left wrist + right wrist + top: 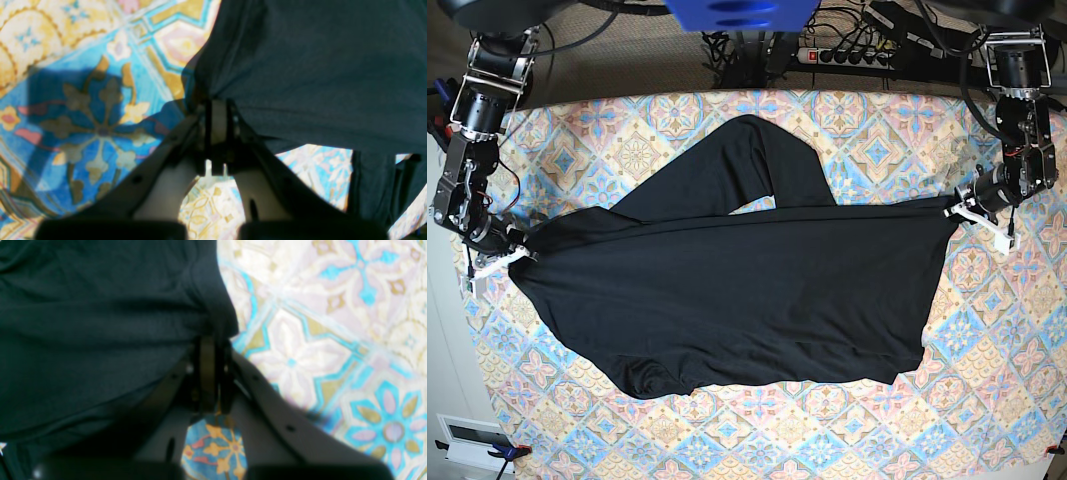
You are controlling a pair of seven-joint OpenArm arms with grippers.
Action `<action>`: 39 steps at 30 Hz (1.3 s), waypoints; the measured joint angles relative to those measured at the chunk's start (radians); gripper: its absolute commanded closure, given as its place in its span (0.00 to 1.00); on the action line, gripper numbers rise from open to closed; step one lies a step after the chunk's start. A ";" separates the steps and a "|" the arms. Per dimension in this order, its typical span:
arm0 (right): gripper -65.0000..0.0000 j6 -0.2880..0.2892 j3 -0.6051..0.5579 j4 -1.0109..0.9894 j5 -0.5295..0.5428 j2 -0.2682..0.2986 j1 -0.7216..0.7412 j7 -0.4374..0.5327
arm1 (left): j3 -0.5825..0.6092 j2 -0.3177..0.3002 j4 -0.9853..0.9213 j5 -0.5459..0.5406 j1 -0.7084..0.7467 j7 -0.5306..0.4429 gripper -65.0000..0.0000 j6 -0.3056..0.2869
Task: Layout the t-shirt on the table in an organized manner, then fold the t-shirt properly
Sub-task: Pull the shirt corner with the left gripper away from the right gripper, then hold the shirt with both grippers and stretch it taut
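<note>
Base view: Both arms' jaws pinch opposite ends of the black T-shirt (pixel 757 270), spread across the patterned tabletop (pixel 1017 400) between them. Laying-out appears underway; the next move likely calls for releasing the shirt.

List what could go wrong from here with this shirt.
The left tool and right tool pinch the t-shirt at opposite ends of one taut-looking edge; pulling further apart could slip a grip.

Fabric beyond that edge lies bunched toward the top of the base view, so it might get folded in crooked.

The near hem is uneven, so layers may not line up.
</note>
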 measured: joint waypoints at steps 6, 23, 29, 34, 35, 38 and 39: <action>0.98 0.000 0.000 0.000 0.000 0.000 0.000 0.000 | -0.066 0.007 0.000 -0.005 0.000 0.047 0.84 0.000; 0.84 0.000 0.000 0.000 0.000 0.000 0.000 0.003 | -0.229 0.065 0.330 -0.157 0.211 0.114 0.51 -0.037; 0.84 0.001 0.000 0.000 0.000 0.000 0.001 0.003 | -0.187 0.154 0.439 -0.146 0.264 0.114 0.51 -0.037; 0.84 -0.001 0.000 0.000 0.001 0.000 0.000 0.003 | -0.062 0.265 0.423 -0.130 0.235 0.125 0.51 -0.037; 0.84 0.000 0.000 0.000 0.000 0.000 0.000 0.003 | -0.047 0.282 0.407 -0.119 0.229 0.123 0.51 -0.035; 0.84 -0.003 0.000 0.000 -0.003 0.000 0.000 0.004 | -0.014 0.357 0.340 -0.011 0.206 0.114 0.50 -0.031; 0.84 -0.002 0.000 0.000 -0.003 0.000 0.000 0.003 | -0.008 0.377 0.320 0.010 0.198 0.122 0.50 -0.032</action>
